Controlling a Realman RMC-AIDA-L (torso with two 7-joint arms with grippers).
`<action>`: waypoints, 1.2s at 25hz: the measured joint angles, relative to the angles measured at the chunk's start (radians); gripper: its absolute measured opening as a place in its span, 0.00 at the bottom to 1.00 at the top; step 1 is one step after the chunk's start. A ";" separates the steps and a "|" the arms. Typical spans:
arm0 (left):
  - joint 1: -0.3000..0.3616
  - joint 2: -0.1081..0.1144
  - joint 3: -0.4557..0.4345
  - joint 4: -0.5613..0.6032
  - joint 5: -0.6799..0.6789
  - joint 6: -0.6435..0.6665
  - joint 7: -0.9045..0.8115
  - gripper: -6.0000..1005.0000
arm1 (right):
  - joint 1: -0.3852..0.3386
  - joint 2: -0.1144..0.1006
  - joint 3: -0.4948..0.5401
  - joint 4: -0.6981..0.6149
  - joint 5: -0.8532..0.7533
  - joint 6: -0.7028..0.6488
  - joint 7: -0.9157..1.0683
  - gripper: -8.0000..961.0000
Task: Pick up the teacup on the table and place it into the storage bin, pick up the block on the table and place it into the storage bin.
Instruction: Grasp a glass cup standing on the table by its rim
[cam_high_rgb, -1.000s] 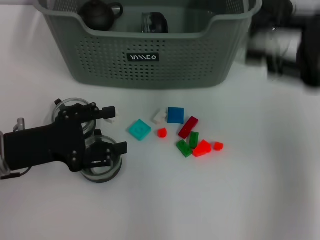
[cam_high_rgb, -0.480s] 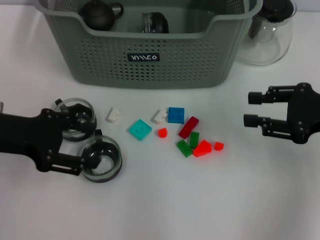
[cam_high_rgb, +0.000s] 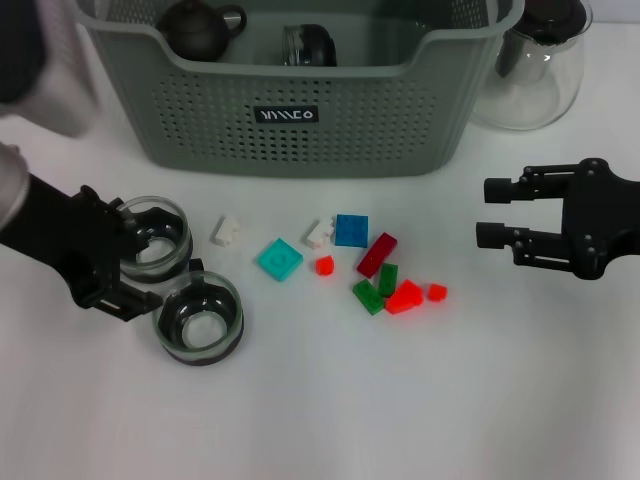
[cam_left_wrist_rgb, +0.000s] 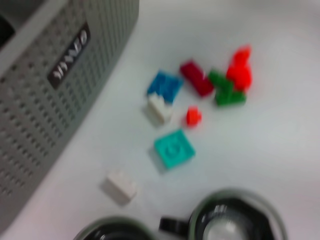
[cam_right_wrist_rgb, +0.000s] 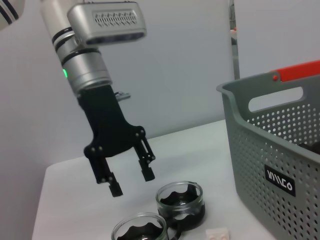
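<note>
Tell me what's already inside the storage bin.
Inside the storage bin, the head view shows a dark teapot and a dark-based glass cup. The front wall hides the floor and anything lower.

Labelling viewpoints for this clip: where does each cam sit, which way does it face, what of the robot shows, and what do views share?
Head: up on the robot, looking forward and down at the white table; shows left tool beside two teacups and right tool, open, right of the blocks.
Left wrist: low over the table, facing blocks and storage bin; none of the robot's own body shows.
Right wrist: low at table height, facing across to the left tool, open above the teacups.
Shared: teacups, storage bin in all three.
</note>
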 joint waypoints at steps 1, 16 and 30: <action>0.000 0.000 0.049 0.013 0.035 -0.012 0.006 0.67 | 0.003 0.000 0.001 0.000 -0.003 0.000 0.002 0.56; 0.021 -0.003 0.294 -0.041 0.206 -0.227 0.053 0.65 | 0.009 0.004 0.002 0.007 -0.015 0.007 0.004 0.56; 0.014 0.001 0.296 -0.107 0.209 -0.296 0.053 0.56 | 0.009 -0.001 0.002 0.036 -0.018 0.003 0.005 0.56</action>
